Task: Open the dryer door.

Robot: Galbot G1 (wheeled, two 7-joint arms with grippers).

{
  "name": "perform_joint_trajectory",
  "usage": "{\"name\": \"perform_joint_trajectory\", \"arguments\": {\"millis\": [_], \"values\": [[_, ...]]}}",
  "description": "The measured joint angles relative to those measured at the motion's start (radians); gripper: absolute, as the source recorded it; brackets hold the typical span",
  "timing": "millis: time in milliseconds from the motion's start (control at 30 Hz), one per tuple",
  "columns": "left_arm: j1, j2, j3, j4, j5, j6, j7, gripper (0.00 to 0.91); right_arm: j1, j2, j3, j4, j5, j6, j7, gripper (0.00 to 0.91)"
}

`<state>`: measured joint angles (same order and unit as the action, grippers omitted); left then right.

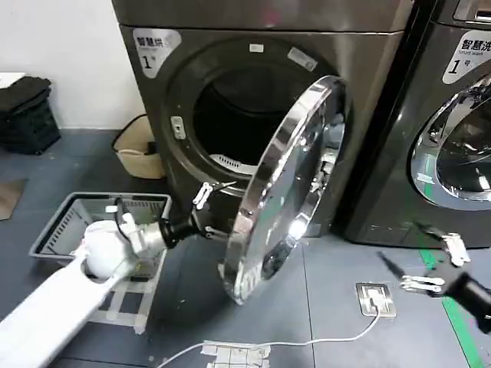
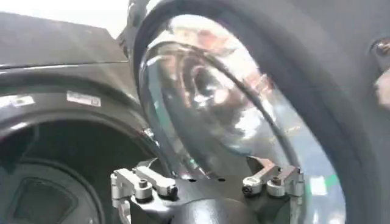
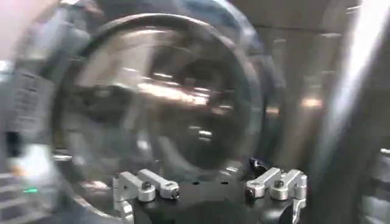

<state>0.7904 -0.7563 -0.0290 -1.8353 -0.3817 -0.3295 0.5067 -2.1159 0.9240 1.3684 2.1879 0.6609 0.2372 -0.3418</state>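
Nearest the camera in the head view, the left arm reaches forward from the lower left, and the left gripper (image 1: 207,208) sits just behind the free edge of the dryer door (image 1: 284,192), on its inner side. Its fingers are spread apart and close on nothing; whether a fingertip is touching the door's rim cannot be told from the head view. In the left wrist view the gripper's two fingers (image 2: 143,184) stand well apart, with the door's glass bowl (image 2: 213,103) rising between and beyond them, so the pincer is open and has hold of nothing.

The right gripper (image 1: 437,264) hangs low at the right, near the floor in front of the second machine (image 1: 453,130), well apart from the dryer door. Its fingers are also spread (confirmed in the right wrist view, where the two fingers (image 3: 146,185) stand apart), empty, and it appears to be moving.

The dryer door itself is unlatched and swung out on its right-hand hinge, standing roughly edge-on to the camera, its chrome ring facing out to the right. Behind it the drum opening (image 1: 230,123) is partly exposed.

Judgement: the task is largely done. The latch is released and the door is well open. What may remain is a further push to swing it wider, then withdrawal of the left arm.
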Motion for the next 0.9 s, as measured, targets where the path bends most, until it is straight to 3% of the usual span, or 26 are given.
{"name": "perform_joint_trajectory", "arguments": {"millis": [233,500,667,900], "values": [[-0.067,-0.045,0.088,0.022,0.005,-0.003,-0.003,0.907,-0.014,0.166,0.091,-0.056,-0.049,-0.008,0.093,0.907],[-0.136,-0.103,0.173,0.056,0.015,-0.009,-0.027,0.907,0.022,0.341,0.187,-0.117,-0.082,-0.069,0.129,0.907],[-0.174,-0.135,0.219,0.078,0.028,-0.013,-0.049,0.907,0.033,0.418,0.244,-0.157,-0.089,-0.071,0.147,0.907],[-0.221,-0.200,0.274,0.120,0.061,-0.023,-0.081,0.907,0.062,0.485,0.341,-0.237,-0.117,-0.134,0.222,0.907]]}}
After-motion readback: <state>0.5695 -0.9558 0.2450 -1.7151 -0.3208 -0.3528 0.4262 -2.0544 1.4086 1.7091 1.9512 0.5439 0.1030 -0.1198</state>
